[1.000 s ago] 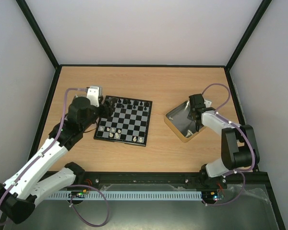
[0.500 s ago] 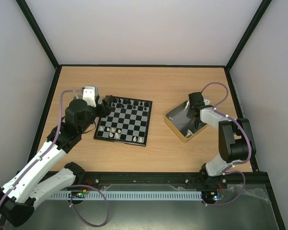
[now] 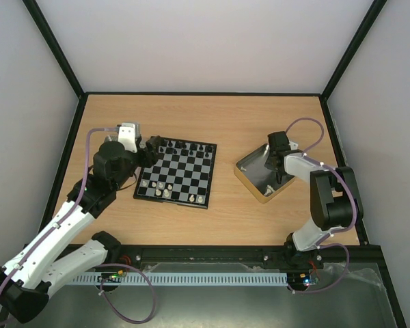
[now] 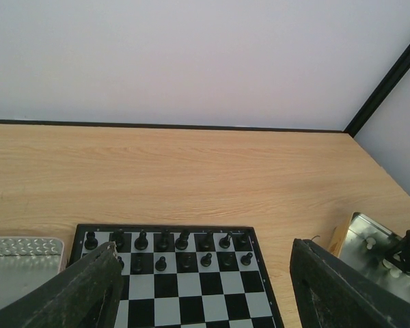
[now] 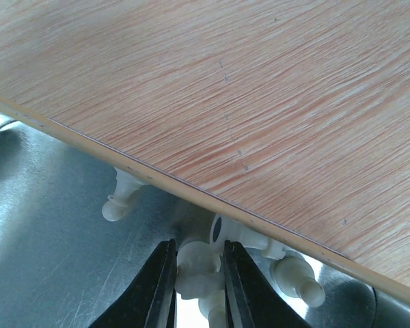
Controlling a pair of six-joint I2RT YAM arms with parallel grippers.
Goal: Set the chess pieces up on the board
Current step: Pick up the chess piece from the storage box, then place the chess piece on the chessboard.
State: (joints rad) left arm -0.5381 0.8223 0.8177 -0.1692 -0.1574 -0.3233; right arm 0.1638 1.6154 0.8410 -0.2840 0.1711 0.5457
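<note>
The board point(image 3: 175, 175) lies left of centre, with black pieces along its far rows point(image 4: 164, 249) and a few white chess pieces point(image 3: 160, 188) on its near rows. My left gripper point(image 3: 150, 145) hovers over the board's far left corner, open wide and empty point(image 4: 205, 287). My right gripper point(image 3: 277, 169) reaches down into the gold-sided tin point(image 3: 263, 179). In the right wrist view its two fingers close tightly on a white chess piece point(image 5: 198, 270) lying at the tin's wall. Other white pieces point(image 5: 119, 198) point(image 5: 297, 277) lie loose beside it.
The tin's rim point(image 5: 191, 191) runs just above the gripped piece, with bare wooden table beyond. The tin also shows at the right in the left wrist view point(image 4: 376, 246). A grey metal tray point(image 4: 14, 260) lies left of the board. Black frame posts edge the table.
The right gripper has sunk a little deeper into the tin and its arm has folded in. The left arm drew slightly back to the left, then held still.
</note>
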